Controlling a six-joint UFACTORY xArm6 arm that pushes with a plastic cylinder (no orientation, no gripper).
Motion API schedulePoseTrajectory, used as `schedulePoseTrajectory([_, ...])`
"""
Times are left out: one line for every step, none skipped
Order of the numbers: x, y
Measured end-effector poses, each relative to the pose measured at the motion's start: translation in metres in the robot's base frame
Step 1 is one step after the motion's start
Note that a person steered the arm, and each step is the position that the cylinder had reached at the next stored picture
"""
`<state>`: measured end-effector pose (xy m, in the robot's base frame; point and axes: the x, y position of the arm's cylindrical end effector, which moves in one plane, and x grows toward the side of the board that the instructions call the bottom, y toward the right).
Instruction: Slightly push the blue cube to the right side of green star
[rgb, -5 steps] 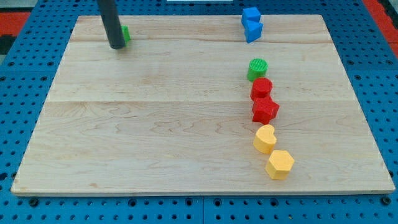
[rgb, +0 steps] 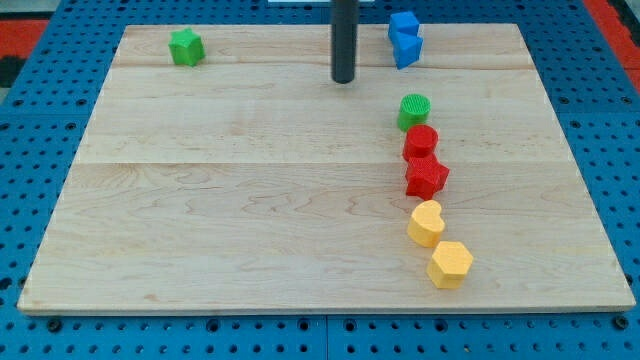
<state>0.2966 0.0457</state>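
A green star (rgb: 185, 47) lies near the board's top left corner. Two blue blocks stand together at the view's top right: a blue cube (rgb: 403, 24) behind and a second blue block (rgb: 408, 47) touching its front. My tip (rgb: 343, 78) rests on the board between them, about sixty pixels left of the blue blocks and far to the right of the green star. It touches no block.
A column of blocks runs down the right half: a green cylinder (rgb: 414, 111), a red cylinder (rgb: 421, 142), a red star (rgb: 427, 177), a yellow heart (rgb: 426, 223) and a yellow hexagon (rgb: 450, 264). The wooden board (rgb: 250, 200) lies on a blue pegboard.
My tip has moved to the right, from beside the green star to the top middle of the board. The green star shows in full now. No block has moved but the green star, slightly to the left and back.
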Motion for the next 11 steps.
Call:
schedulePoseTrajectory([0.004,0.053])
schedulePoseTrajectory([-0.030,0.126])
schedulePoseTrajectory([-0.071,0.166])
schedulePoseTrajectory([-0.105,0.131])
schedulePoseTrajectory([-0.104,0.089])
schedulePoseTrajectory([-0.103,0.020])
schedulePoseTrajectory([-0.095,-0.013])
schedulePoseTrajectory([-0.085,-0.024])
schedulePoseTrajectory([-0.076,-0.031])
schedulePoseTrajectory([-0.078,-0.027])
schedulePoseTrajectory([-0.100,0.005])
